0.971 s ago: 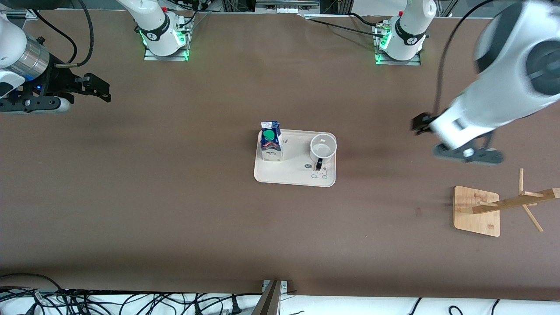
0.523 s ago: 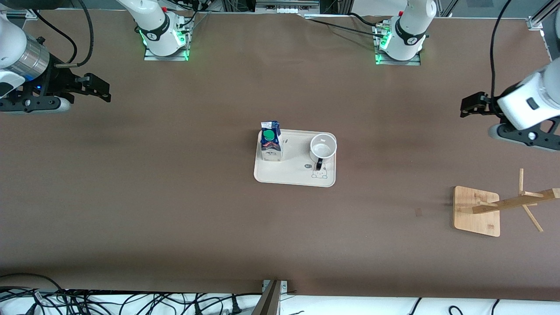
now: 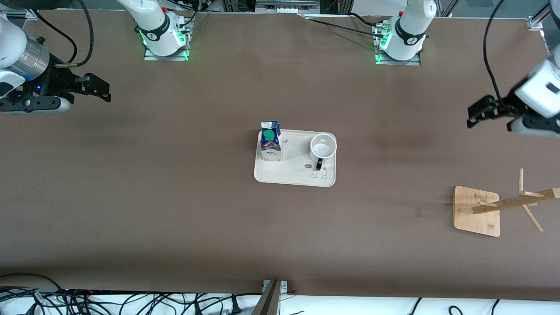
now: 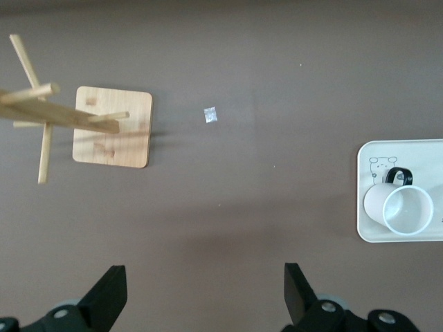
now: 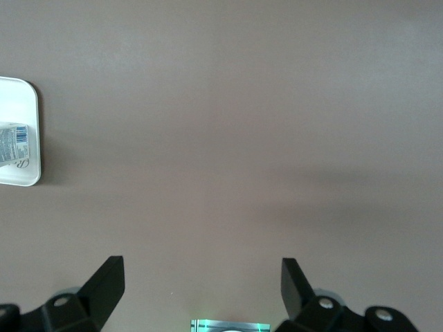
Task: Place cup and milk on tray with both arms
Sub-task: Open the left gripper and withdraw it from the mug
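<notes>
On the tray (image 3: 294, 175): cup (image 3: 323, 148) and milk (image 3: 271, 142), upright and apart.
Both placements look done; left end effector (image 3: 477, 114) and right end effector (image 3: 97, 89) hang open, empty, over bare counter (image 3: 175, 210) ends; next, only parking.

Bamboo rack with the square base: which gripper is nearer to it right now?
Left. The left gripper hangs over bare table near the bamboo rack, at that arm's end. The right gripper waits over the table's right-arm end.
</notes>
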You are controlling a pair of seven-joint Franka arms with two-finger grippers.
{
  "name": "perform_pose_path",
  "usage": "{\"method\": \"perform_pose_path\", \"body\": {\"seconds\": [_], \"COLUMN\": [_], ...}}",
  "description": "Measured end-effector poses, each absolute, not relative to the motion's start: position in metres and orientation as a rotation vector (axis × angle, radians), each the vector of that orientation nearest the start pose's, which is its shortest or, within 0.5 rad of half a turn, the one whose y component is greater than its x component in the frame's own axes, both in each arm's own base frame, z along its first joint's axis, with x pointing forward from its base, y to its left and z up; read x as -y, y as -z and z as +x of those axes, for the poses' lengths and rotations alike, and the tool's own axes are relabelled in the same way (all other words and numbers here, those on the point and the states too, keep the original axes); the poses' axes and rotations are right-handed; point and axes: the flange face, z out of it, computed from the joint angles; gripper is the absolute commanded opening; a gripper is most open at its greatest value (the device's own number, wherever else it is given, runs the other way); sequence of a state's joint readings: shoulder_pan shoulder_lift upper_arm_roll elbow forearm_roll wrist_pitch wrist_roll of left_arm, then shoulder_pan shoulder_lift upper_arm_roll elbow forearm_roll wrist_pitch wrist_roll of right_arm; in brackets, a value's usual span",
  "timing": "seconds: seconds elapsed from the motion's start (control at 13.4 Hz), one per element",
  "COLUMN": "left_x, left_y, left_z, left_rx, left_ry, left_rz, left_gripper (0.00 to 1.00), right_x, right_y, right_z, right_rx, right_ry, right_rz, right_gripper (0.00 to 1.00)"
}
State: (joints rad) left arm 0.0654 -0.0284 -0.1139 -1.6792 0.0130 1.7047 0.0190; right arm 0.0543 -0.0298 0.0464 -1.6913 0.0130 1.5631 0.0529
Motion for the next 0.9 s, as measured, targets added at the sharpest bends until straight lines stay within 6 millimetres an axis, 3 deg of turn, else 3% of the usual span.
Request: {"method": "perform_pose_path", "body": {"seconds": [0.22, 0.9], "left_x": [0.015, 0.03], "left_y": [-0.595, -0.581], "left_z": [0.535, 0.538], "left_rx": [-0.071, -0.082], "left_ry": [0.067, -0.054], "left_rz": [-3.127, -3.128], "left_gripper": [1.0, 1.0], "right_x": [-0.056, -0.057], "right_y": [-0.584, -0.584], "right_z": [0.537, 0.537], "right_rx": [0.074, 0.077], "right_ry": [-0.155, -0.15], "right_rz": [-3.133, -3.133], "right_gripper": [1.0, 1.0]}}
